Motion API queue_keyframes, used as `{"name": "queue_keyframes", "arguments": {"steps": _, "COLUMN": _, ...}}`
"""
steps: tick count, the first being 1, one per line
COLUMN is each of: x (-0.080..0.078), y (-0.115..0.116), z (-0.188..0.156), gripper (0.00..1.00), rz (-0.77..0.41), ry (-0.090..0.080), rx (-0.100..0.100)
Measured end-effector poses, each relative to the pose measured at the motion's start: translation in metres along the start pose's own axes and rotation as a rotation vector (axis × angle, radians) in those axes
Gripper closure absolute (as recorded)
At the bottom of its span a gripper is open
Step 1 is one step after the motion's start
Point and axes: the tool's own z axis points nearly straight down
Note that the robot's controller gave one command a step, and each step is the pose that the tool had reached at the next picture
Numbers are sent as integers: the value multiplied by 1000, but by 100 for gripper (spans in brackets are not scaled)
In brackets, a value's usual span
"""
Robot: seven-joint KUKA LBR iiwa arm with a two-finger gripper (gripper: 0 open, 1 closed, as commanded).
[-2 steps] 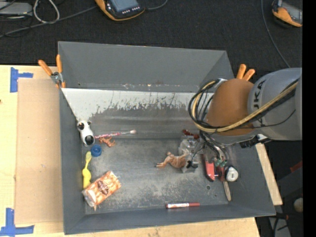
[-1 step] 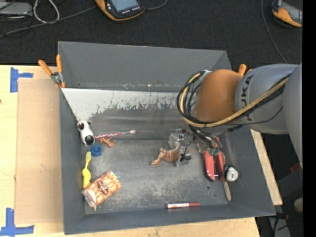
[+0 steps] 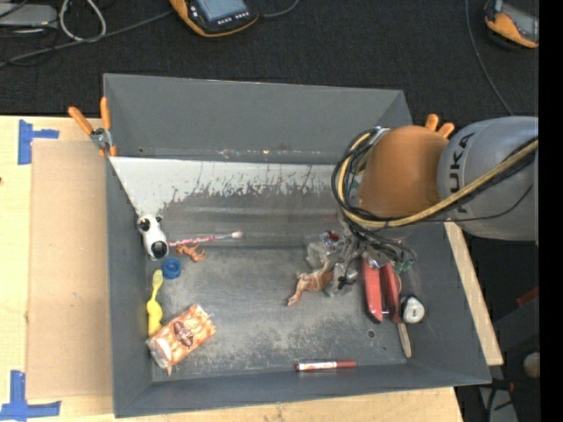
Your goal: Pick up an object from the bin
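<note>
— How far along is the pick?

— I am looking down through the camera view, and I am judging it as barely begun. The end effector is hanging low inside the bin, tucked under the arm's orange cover, and I am seeing nothing raised off the bin floor. I cannot tell whether it is released or clenched, because the cover is hiding that. The grasp and the lift are both left to do.

— What is lying nearest to it?

— A tan toy animal is lying just beside it, on the view's left and a little toward the near wall. I cannot tell whether they are touching. Its long axis is running diagonally, one end pointing at the end effector and the other away toward the lower left. A red flat tool is lying just on the other side, with its long axis running almost straight from the far wall to the near wall.

— And the rest?

— A snack packet and a yellow spoon are lying well apart from it, across the floor on the left side.
</note>
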Motion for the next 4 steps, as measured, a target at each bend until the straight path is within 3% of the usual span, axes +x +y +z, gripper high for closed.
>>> {"name": "queue_keyframes", "arguments": {"steps": 1, "x": 4, "y": 12, "z": -59, "gripper": 100, "rz": 10, "ry": 15, "rx": -3}}
{"name": "queue_keyframes", "arguments": {"steps": 2, "x": 15, "y": -12, "z": -54, "gripper": 100, "rz": -183, "ry": 8, "rx": 0}}
{"name": "queue_keyframes", "arguments": {"steps": 3, "x": 19, "y": -20, "z": -18, "gripper": 100, "rz": -581, "ry": 7, "rx": -2}}
{"name": "queue_keyframes", "arguments": {"steps": 4, "x": 25, "y": -21, "z": -65, "gripper": 100, "rz": -665, "ry": 11, "rx": -10}}
